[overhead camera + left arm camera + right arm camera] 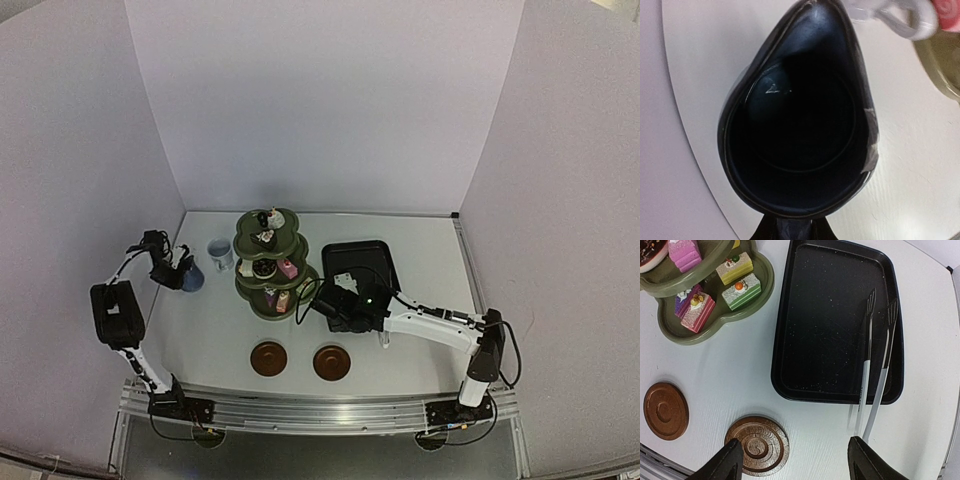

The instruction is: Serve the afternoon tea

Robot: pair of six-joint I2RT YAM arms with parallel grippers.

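The left gripper (pixel 178 270) is clenched on the wall of the blue cup (pixel 192 279) at the table's (pixel 430 260) left side. From the left wrist view the cup's dark inside fills the frame, with the fingers (pixel 771 231) pinching its rim at the bottom edge. Whether the cup stands on the table or hangs just above it, I cannot tell. The pale cup (pixel 220 252) is just to its right, beside the stand (pixel 270 262).

The stand holds the cakes (pixel 699 311) on all three tiers.

Two saucers (pixel 268 358) lie side by side and bare at the near edge, well apart from both cups.

The right gripper (pixel 795 442) hangs released, jaws wide with nothing between them, over the table by the right saucer (pixel 757 445). The tray (pixel 825 315) lies right of the stand. Two forks (pixel 875 385) rest across its near rim.
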